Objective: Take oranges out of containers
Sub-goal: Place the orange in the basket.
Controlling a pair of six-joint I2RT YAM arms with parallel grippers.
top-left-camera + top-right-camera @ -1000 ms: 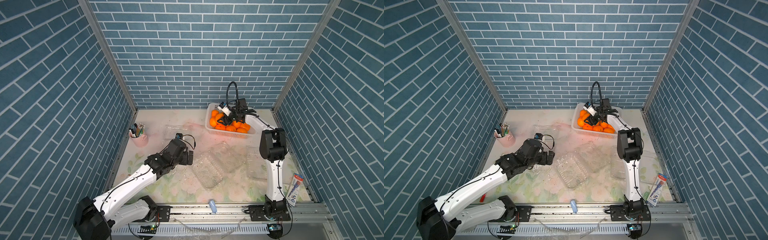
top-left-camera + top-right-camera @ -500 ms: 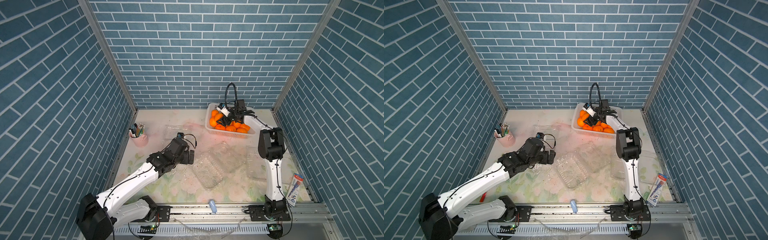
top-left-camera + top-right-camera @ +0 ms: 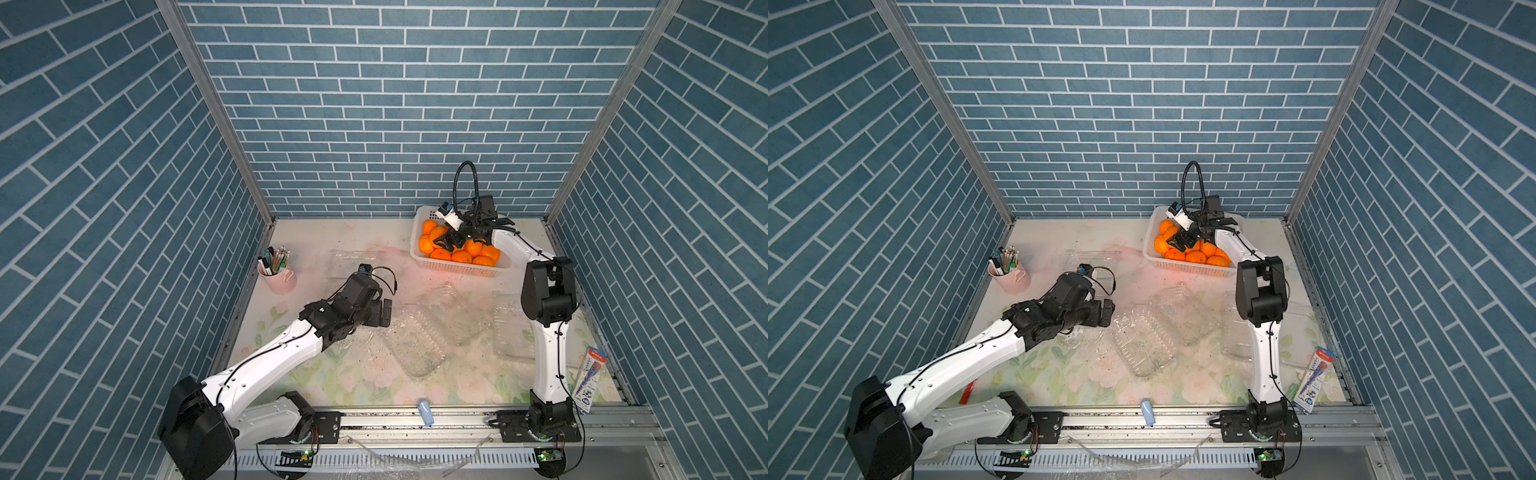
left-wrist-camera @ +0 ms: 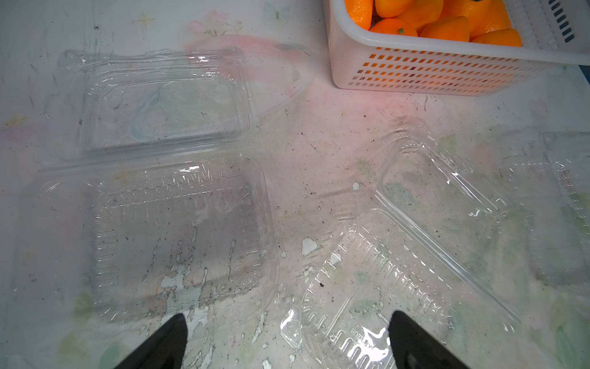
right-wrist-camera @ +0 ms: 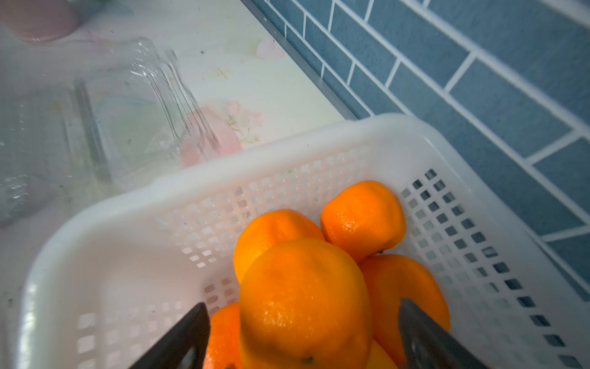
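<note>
Several oranges (image 3: pixel 457 249) are piled in the white perforated basket (image 3: pixel 457 272) at the back right. My right gripper (image 5: pixel 301 305) hangs over that pile, open. One orange (image 5: pixel 303 297) lies between its fingers, with a gap on each side. Three clear clamshell containers lie open and empty on the table: one (image 3: pixel 345 262) at the back, one (image 3: pixel 419 345) in the middle and one (image 3: pixel 513 328) partly behind the right arm. My left gripper (image 4: pixel 287 316) is open and holds nothing, well above the table between two containers (image 4: pixel 178 223) (image 4: pixel 399 255).
A pink cup of pens (image 3: pixel 278 274) stands by the left wall. A blue and white packet (image 3: pixel 590 380) lies at the front right. A small pale blue object (image 3: pixel 424 411) sits on the front rail, and a red item (image 3: pixel 967 390) lies under the left arm. Brick walls close three sides.
The right gripper's jaws have widened around the orange over the basket. The left arm has hardly moved and its gripper stays open.
</note>
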